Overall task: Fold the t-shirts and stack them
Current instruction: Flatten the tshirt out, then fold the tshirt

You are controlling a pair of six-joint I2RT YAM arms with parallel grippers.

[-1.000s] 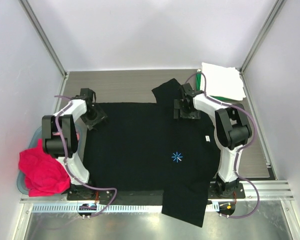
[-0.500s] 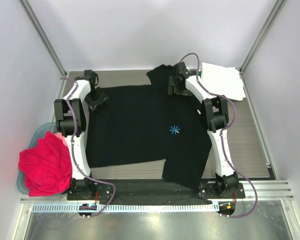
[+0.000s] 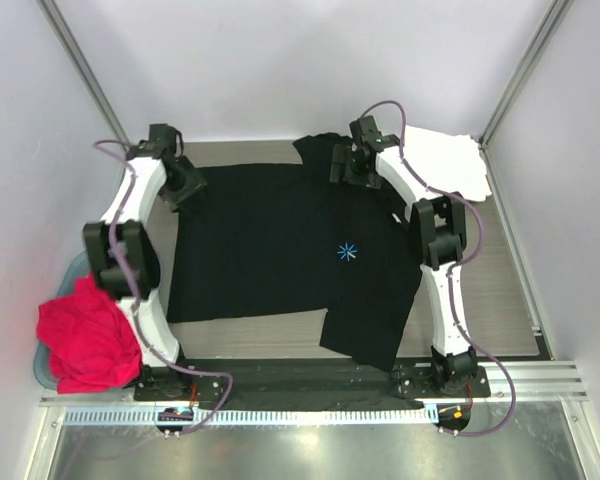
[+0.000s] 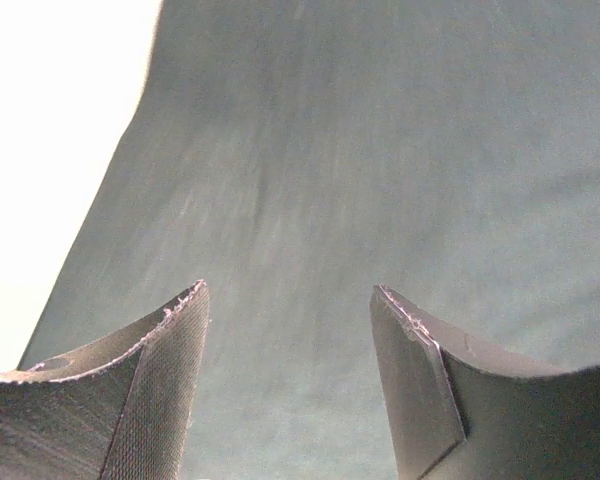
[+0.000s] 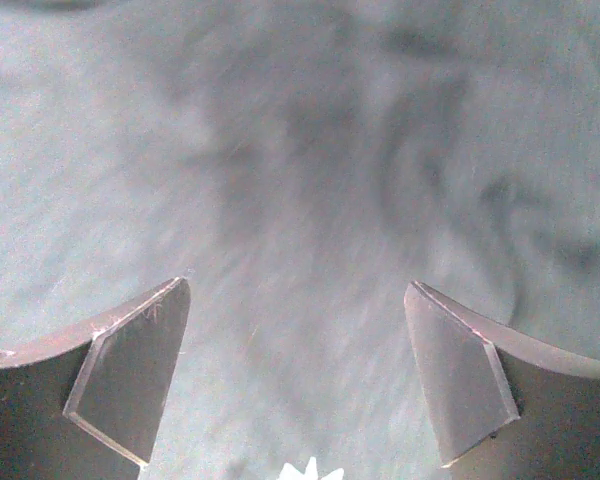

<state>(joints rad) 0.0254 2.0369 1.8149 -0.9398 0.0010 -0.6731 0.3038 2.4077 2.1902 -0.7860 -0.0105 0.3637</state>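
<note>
– Cloth first: where does the black t-shirt (image 3: pixel 270 250) lie?

– Spread flat over the middle of the table (image 3: pixel 500 300), blue star print (image 3: pixel 347 252) facing up. One sleeve (image 3: pixel 365 335) reaches toward the near edge; the other is bunched at the far edge, just beyond the right gripper (image 3: pixel 348 168).

– And the left gripper (image 3: pixel 187 185)?

– It is over the shirt's far-left corner. Both arms are stretched out to the far hem, most likely because they have just pulled the shirt toward that side.

– Do they grip anything?

– No. In each wrist view the fingers (image 4: pixel 165 380) stand wide apart, with only dark fabric below and nothing between them. The left wrist view shows the cloth's edge running off to the left, so that gripper sits close to the border. The right wrist view shows rumpled folds beneath.

– So which step is this?

– It looks like flattening finished, or positioning for a pinch. The wide opening suits either, since it leaves room to come down around a layer of fabric.

– What about the other shirts?

– A white t-shirt (image 3: pixel 445 160) lies folded at the far right corner, close beside the black one, probably as the base of the stack. A red t-shirt (image 3: pixel 80 340) is heaped in the tub (image 3: pixel 42 368) at the left, waiting its turn.

– Any risk?

– The bunched far sleeve could be caught along with the hem, which would spoil a clean fold.
</note>
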